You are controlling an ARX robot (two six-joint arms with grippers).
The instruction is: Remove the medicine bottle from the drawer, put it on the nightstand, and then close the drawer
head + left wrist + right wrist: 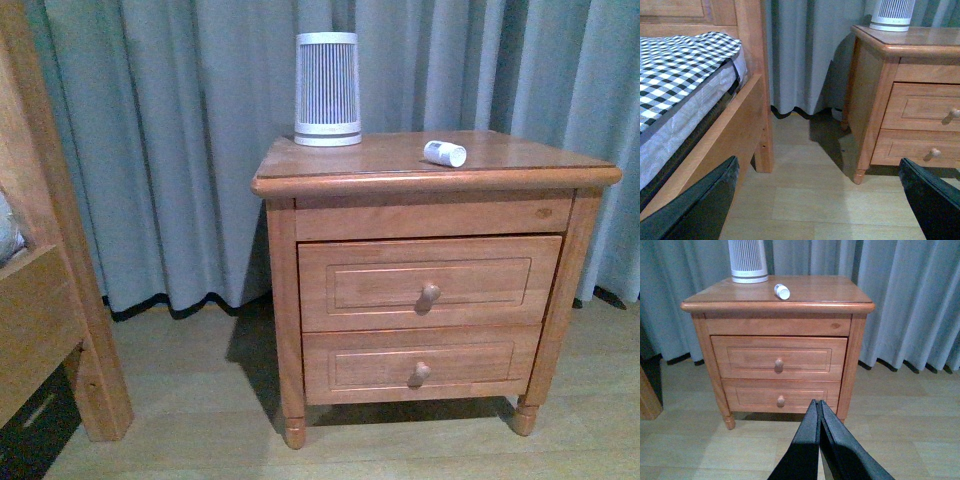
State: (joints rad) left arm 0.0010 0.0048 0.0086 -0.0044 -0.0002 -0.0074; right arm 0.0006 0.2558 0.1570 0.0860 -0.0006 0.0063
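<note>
Resting: your bottle (444, 153) lies on the nightstand (350, 165), well ahead of both hands | drawer (430, 283) closed | right hand (819, 407) pinched closed, empty | left hand (815, 200) spread open.

Both arms pulled back, nothing held.
Left gripper (815, 200) has its jaws spread wide; right gripper (819, 412) has its jaws pressed together, empty.

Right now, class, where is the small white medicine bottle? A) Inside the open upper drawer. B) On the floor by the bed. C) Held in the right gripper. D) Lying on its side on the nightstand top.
D: the medicine bottle lies on its side on the nightstand top, right of the ribbed cylinder; both drawers look shut.
</note>
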